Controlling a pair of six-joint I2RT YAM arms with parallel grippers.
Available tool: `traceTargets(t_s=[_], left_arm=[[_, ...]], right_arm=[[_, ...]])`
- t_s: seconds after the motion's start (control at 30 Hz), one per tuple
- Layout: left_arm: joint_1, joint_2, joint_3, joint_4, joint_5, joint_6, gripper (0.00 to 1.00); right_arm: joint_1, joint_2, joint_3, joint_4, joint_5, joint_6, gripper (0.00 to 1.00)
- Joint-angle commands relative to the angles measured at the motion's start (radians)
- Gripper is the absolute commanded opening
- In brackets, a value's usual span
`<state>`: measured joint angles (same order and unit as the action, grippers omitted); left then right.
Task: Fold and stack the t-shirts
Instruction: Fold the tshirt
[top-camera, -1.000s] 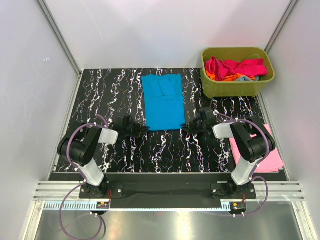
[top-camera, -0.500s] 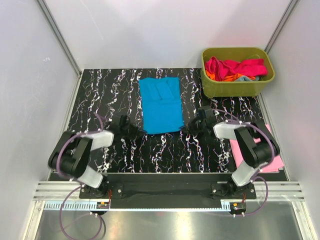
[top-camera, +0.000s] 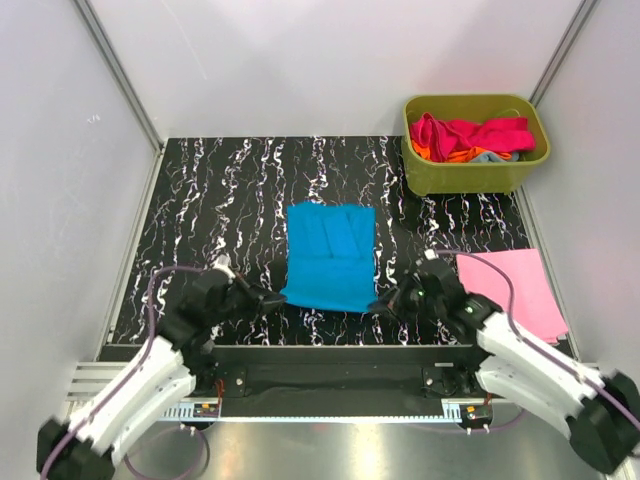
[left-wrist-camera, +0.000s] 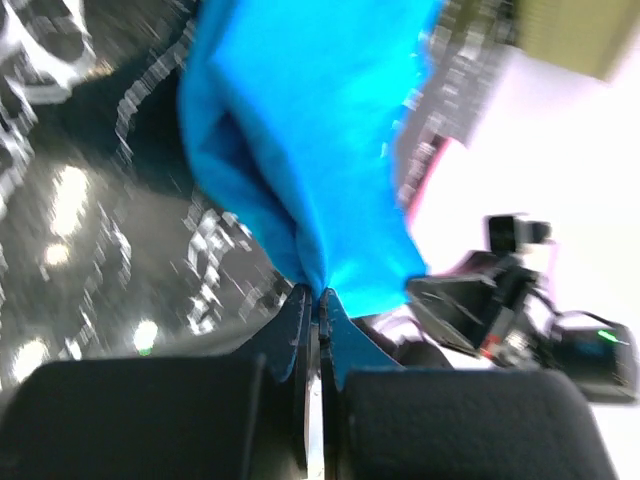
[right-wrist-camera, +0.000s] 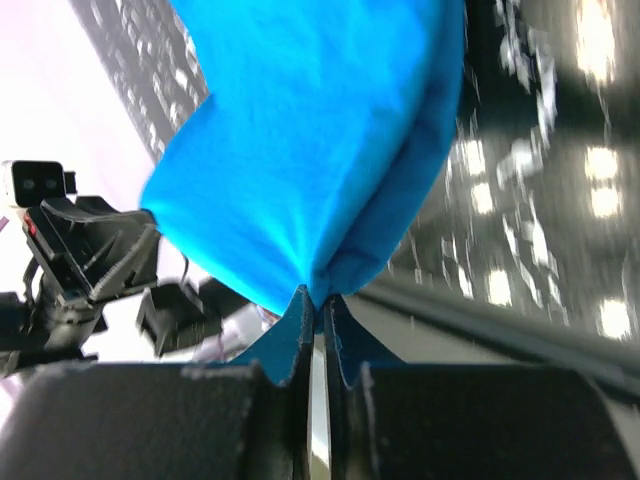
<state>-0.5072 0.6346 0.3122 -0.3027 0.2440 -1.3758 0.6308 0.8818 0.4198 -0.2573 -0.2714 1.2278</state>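
Observation:
A bright cyan-blue t-shirt (top-camera: 330, 255), folded into a compact rectangle, lies in the middle of the black marbled table, its near edge lifted. My left gripper (top-camera: 277, 297) is shut on the shirt's near left corner, and the cyan cloth (left-wrist-camera: 300, 150) bunches into its tips (left-wrist-camera: 316, 295). My right gripper (top-camera: 383, 302) is shut on the near right corner, where the cyan cloth (right-wrist-camera: 310, 150) runs into its tips (right-wrist-camera: 318, 297). A light pink t-shirt (top-camera: 510, 290) lies flat at the right. Magenta, orange and grey-blue t-shirts (top-camera: 470, 137) are heaped in the tub.
The olive-green tub (top-camera: 476, 145) stands at the back right corner of the table (top-camera: 210, 200). White walls close in the back and both sides. The arms' base rail (top-camera: 330, 375) runs along the near edge.
Both grippers have shut on the cyan shirt's near corners and pulled it toward the near edge. Both arms have swung back low over the front of the table.

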Motion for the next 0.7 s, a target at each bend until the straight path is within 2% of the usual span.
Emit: traceTargets(t_s=[0.0, 0.03, 0.1, 0.3, 0.43, 0.53, 0.67], left_arm=[[-0.007, -0.191, -0.015, -0.217, -0.029, -0.032, 0.0], [-0.008, -0.264, -0.012, -0.284, -0.02, -0.038, 0.0], [-0.01, -0.317, -0.004, -0.349, 0.015, -0.043, 0.0], [-0.011, -0.443, 0.065, -0.513, 0.058, -0.035, 0.0], [-0.011, -0.446, 0.114, -0.57, 0.063, -0.025, 0.0], [-0.011, -0.418, 0.139, -0.572, 0.058, -0.026, 0.0], [-0.011, -0.305, 0.194, -0.517, 0.051, -0.002, 0.0]], right_arm=[[0.039, -0.167, -0.021, -0.276, 0.043, 0.032, 0.0], [0.043, -0.238, -0.024, -0.31, 0.035, 0.041, 0.0], [0.055, -0.32, -0.024, -0.387, 0.009, 0.05, 0.0], [0.063, -0.432, 0.062, -0.582, -0.023, 0.022, 0.0], [0.064, -0.466, 0.082, -0.634, -0.037, 0.033, 0.0], [0.063, -0.452, 0.076, -0.609, -0.063, 0.039, 0.0], [0.063, -0.371, 0.129, -0.538, -0.043, 0.01, 0.0]])
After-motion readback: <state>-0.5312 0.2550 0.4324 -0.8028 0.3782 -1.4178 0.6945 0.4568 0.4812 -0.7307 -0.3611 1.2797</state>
